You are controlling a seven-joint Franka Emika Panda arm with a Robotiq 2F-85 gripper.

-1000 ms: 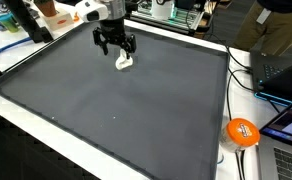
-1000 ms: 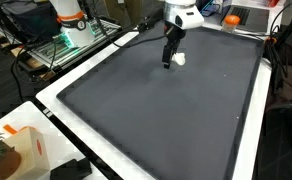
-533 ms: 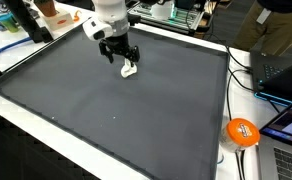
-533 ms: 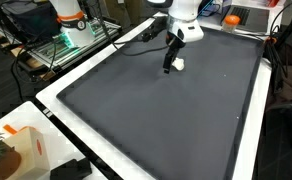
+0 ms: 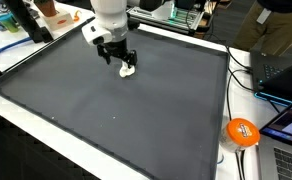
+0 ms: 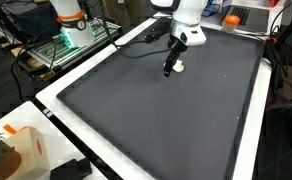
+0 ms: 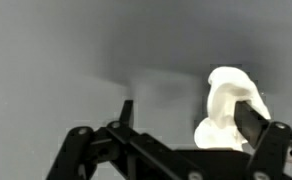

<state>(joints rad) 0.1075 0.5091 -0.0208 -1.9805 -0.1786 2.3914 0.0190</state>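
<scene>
While the gripper [image 5: 117, 58] hung low over the dark mat [image 5: 106, 120], its jaws stood spread wide, grasping nothing. A small white lump [image 5: 128, 70], perhaps crumpled cloth, hung stuck to the right finger [image 7: 254, 118] in the wrist view. An orange object [image 5: 242, 131] sat well apart, off the mat.
</scene>
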